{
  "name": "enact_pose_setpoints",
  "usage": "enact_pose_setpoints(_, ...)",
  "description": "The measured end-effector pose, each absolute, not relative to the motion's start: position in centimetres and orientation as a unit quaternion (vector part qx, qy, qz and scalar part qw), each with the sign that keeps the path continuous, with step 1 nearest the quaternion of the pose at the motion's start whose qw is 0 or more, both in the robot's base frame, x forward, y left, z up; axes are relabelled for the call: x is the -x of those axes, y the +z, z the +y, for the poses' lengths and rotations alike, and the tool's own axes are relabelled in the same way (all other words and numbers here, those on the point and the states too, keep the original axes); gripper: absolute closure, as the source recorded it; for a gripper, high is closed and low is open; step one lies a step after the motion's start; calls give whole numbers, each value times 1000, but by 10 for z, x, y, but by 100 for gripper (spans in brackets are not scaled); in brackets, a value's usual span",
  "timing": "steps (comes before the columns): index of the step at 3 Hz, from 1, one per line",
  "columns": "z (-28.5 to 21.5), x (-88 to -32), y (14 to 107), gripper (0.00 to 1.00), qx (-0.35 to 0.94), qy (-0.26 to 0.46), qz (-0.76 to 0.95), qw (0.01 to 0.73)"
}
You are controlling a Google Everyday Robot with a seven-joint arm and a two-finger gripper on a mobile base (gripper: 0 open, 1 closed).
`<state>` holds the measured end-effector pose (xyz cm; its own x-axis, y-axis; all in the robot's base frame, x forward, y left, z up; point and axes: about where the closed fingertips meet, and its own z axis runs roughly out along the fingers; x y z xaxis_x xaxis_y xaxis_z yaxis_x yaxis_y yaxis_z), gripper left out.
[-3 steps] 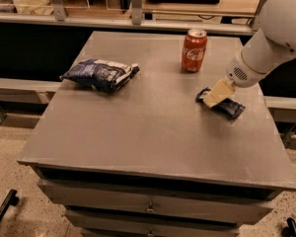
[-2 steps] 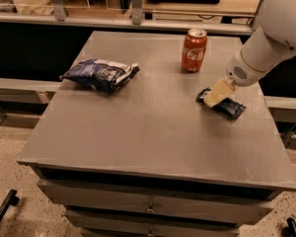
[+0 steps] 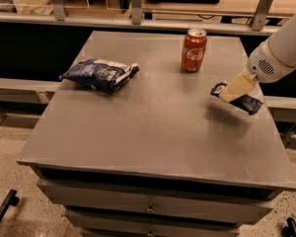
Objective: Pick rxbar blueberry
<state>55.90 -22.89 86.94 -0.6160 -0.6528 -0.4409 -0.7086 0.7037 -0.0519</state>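
The rxbar blueberry (image 3: pixel 247 102), a flat dark navy bar with pale lettering, is at the right side of the grey table (image 3: pixel 153 127). My gripper (image 3: pixel 232 91), with cream-coloured fingers, is shut on it. The bar hangs tilted a little above the tabletop, and its shadow lies on the surface just below and to the left. My white arm comes in from the upper right.
A red cola can (image 3: pixel 194 50) stands upright at the back of the table, left of my gripper. A puffy blue-and-white snack bag (image 3: pixel 99 74) lies at the left. The table's right edge is close under the bar. A counter with rails runs behind.
My gripper has risen and shifted slightly right with the bar in it. The bar has come off the tabletop and a shadow now shows beneath it.
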Motion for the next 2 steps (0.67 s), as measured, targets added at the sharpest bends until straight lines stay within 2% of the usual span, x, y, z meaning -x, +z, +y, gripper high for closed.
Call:
enact_pose_setpoints(1, -233, -535, 899, 100, 390, 92, 884, 240)
enact_pose_setpoints(2, -233, -535, 899, 100, 390, 92, 884, 240)
